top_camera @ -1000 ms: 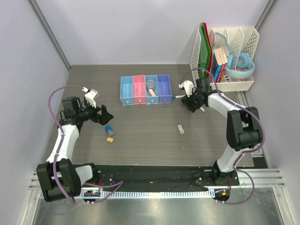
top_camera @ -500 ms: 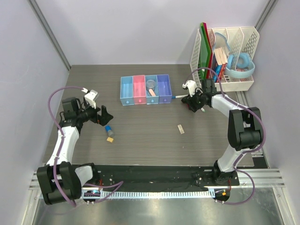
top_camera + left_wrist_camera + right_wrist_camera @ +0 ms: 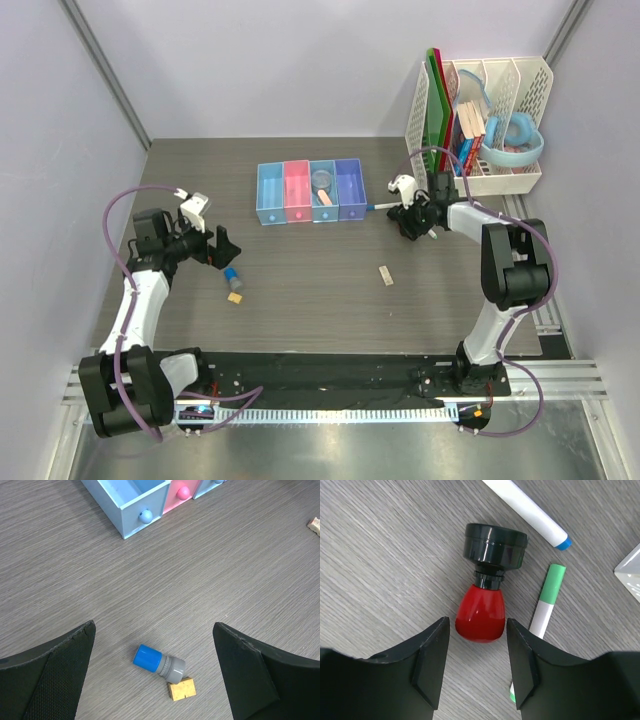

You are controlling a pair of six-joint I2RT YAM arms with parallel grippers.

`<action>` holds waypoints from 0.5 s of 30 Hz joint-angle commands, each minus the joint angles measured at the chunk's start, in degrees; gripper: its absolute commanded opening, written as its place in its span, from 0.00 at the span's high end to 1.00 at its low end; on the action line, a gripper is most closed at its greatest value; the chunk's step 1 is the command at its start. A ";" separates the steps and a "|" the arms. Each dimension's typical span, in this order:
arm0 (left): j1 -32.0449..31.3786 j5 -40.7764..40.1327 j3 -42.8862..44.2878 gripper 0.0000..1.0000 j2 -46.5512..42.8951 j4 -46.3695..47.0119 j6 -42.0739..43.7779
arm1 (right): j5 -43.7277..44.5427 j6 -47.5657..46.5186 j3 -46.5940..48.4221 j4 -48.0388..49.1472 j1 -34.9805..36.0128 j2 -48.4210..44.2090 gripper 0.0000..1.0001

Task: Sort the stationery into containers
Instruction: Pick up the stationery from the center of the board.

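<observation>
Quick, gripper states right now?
Left gripper: open, empty, above the blue-capped cylinder.
Right gripper: open, straddling the red-black piece, not yet clamped.

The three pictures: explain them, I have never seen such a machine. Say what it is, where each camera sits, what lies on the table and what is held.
It is two robot arms bolted to a table, each ending in a two-finger gripper. One picture looks down from above; the other two come from cameras on the wrists. The left gripper hangs open over a blue-capped cylinder and a yellow piece. The right gripper, open, flanks a red-black piece lying beside a blue-tipped pen and a green-capped pen. A beige eraser and four joined bins are there. Nothing is lifted.
</observation>
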 commanded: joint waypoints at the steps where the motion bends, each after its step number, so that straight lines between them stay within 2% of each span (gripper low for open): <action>1: -0.04 0.02 -0.15 0.00 -1.04 0.41 0.84 | -1.28 0.58 0.03 3.76 -0.73 0.32 0.46; 10: -0.22 0.11 -0.41 0.00 -0.69 1.03 0.66 | -1.89 1.55 0.03 4.64 -0.90 0.49 0.50; 15: -0.22 -0.15 -0.68 0.00 -1.04 1.20 0.66 | -2.07 2.17 0.39 4.64 -0.99 0.84 0.58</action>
